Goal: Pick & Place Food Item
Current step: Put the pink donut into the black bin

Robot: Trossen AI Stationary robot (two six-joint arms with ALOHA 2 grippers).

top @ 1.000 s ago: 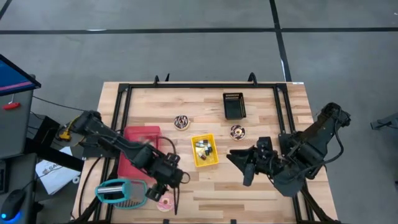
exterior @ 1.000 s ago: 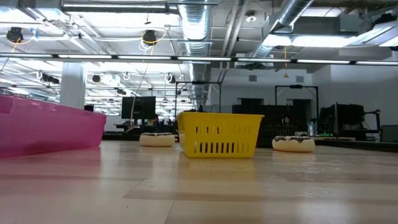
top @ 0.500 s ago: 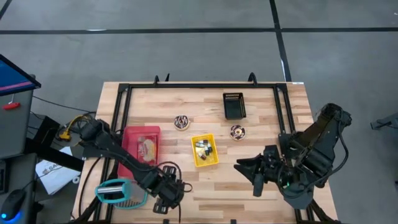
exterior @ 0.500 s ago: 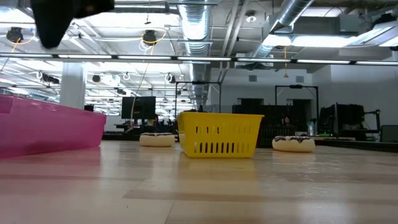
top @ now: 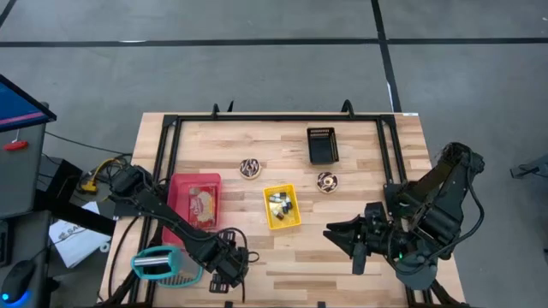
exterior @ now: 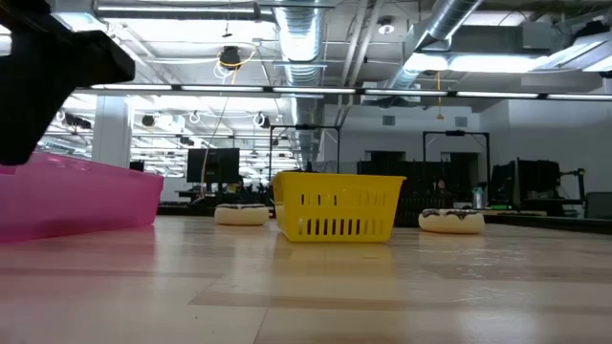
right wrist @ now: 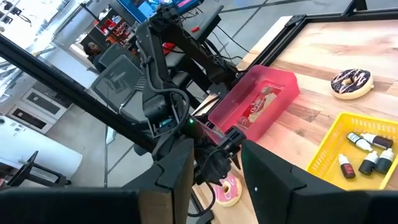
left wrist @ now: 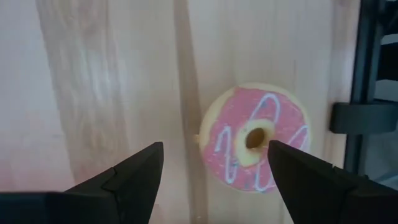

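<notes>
Left gripper (left wrist: pixel 214 171) spread wide, empty, pointing down over pink-iced doughnut (left wrist: pixel 257 138) on table (top: pixel 342 257) at high view's seven o'clock, teal basket (top: pixel 164 264) just beside, red bin (top: pixel 195 202) beyond, right gripper (top: pixel 342 242) half-open, empty, waiting at four o'clock.

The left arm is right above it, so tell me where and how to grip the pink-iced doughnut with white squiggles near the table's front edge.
Come straight down. The pink-iced doughnut lies flat on the wooden table, hole up, so pinch across the ring's outer edges, or one side of the ring through the hole. The left gripper hangs open above it, one finger over bare wood; centre it first. The right gripper waits apart.
</notes>
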